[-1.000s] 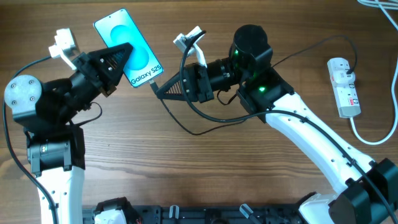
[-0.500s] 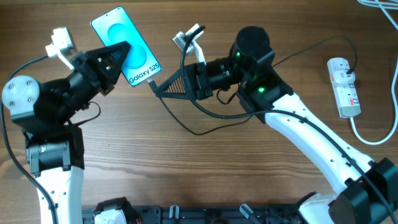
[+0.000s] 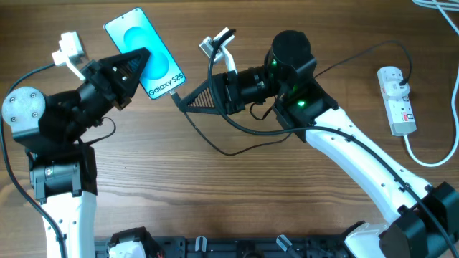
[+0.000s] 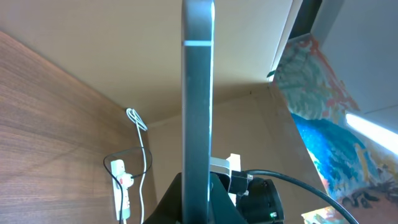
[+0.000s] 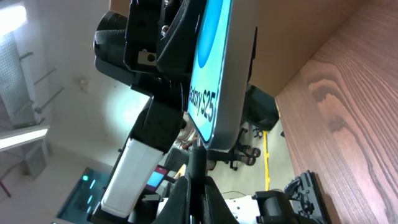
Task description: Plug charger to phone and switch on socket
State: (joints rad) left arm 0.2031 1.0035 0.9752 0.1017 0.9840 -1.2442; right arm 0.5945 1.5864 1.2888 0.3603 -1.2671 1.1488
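Observation:
My left gripper [image 3: 141, 66] is shut on the phone [image 3: 147, 54], a teal-screened smartphone held above the table at upper left. The left wrist view shows the phone's edge [image 4: 198, 112] upright between my fingers. My right gripper [image 3: 183, 102] is shut on the charger [image 3: 215, 136], a thin black cable, with its connector tip [image 3: 176, 95] right at the phone's bottom edge. In the right wrist view the tip [image 5: 196, 149] meets the phone [image 5: 214, 74] from below. The socket [image 3: 396, 100], a white power strip, lies at the far right, also seen in the left wrist view [image 4: 120, 186].
The socket's thick white cord [image 3: 423, 154] curves along the right table edge. The black cable loops across the wooden table [image 3: 237, 201] under my right arm and runs up to the socket. A black rail lies along the front edge [image 3: 215, 247].
Compared with one second ago the phone and my left gripper have shifted slightly left and up, and my right gripper followed. Nothing has moved in the last half second.

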